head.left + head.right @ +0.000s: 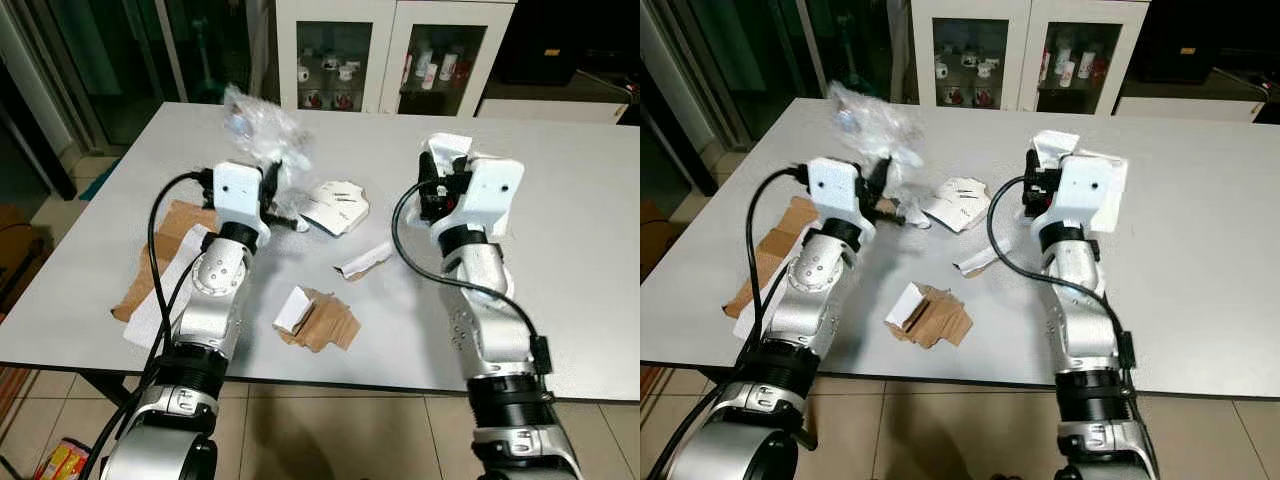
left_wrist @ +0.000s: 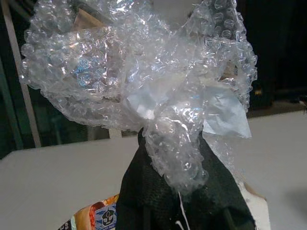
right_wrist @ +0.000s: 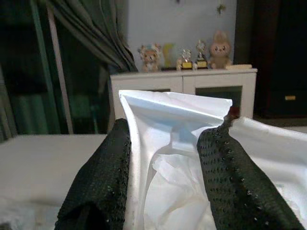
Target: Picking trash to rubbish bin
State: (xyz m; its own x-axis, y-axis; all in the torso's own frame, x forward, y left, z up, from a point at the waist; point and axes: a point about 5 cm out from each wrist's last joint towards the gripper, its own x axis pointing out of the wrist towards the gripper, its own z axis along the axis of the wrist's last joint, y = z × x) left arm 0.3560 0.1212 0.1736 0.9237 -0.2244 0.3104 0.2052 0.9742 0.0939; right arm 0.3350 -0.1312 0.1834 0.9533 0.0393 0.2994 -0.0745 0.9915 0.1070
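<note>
Textured black left end effector [image 2: 180, 191] pinches crinkled bubble wrap [image 2: 144, 76]; right end effector [image 3: 168, 182] clamps smooth white packaging [image 3: 172, 143].

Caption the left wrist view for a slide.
Left pincer shut on a crumpled wad of bubble wrap, held up above the grey table.

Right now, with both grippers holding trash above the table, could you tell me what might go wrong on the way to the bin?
1. The bubble wrap is pinched only at a narrow twist by the left gripper; the loose bulk could snag or slip free.
2. The white bag in the right gripper looks slick and could slide out.
3. The torn cardboard near the table edge could get knocked off.
</note>
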